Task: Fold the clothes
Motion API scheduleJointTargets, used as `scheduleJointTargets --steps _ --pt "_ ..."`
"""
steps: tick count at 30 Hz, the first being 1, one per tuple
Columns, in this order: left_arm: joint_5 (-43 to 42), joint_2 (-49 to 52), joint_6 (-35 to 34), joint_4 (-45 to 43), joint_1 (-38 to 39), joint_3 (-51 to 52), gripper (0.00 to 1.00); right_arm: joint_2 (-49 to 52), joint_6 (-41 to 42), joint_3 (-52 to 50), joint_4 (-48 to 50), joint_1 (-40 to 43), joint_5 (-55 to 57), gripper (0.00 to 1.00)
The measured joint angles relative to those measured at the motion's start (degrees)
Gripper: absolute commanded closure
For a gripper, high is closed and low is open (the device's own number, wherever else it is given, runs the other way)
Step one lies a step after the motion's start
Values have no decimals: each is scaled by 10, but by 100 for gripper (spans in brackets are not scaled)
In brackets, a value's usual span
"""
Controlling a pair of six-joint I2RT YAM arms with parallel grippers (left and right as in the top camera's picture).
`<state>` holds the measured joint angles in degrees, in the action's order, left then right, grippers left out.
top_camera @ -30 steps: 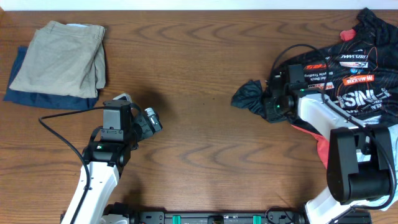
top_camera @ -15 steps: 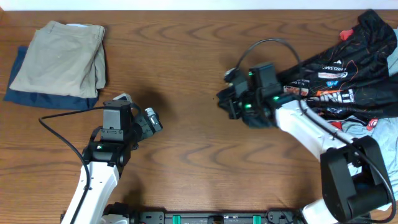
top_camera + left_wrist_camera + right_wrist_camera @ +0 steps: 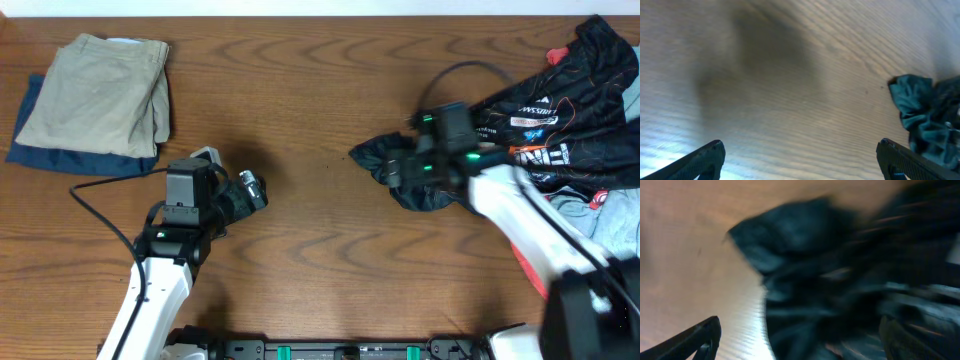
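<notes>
A brown wood-grain table (image 3: 320, 250) carries two groups of cloth. At its far left corner a folded navy blue cloth (image 3: 30, 152) is laid flat, with a folded beige garment (image 3: 95, 95) stacked on it. Toward the far right corner a crumpled black sports jersey with sponsor logos (image 3: 560, 110) is spread, partly over a pale grey cloth (image 3: 575, 210) at the right edge.

Left end effector (image 3: 800, 146) spread wide
</notes>
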<state>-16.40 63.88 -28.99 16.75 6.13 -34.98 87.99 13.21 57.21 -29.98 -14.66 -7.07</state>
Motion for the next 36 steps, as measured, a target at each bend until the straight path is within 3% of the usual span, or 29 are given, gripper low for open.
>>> scheduleJointTargets --steps 8,23,33,34,36 --pt "-34 78 -10 -114 96 -1 2 -129 0 1 -108 80 35 1" --pt "-45 331 -108 -464 311 -9 2 -144 0 1 -188 115 43 1" --pt "-49 461 -172 -496 346 -121 2 -144 0 1 -204 115 43 1" --pt "-49 471 -178 -496 346 -134 4 -144 0 1 -207 115 43 1" --pt "-48 489 -198 -495 346 -158 32 -144 0 1 -212 115 43 1"
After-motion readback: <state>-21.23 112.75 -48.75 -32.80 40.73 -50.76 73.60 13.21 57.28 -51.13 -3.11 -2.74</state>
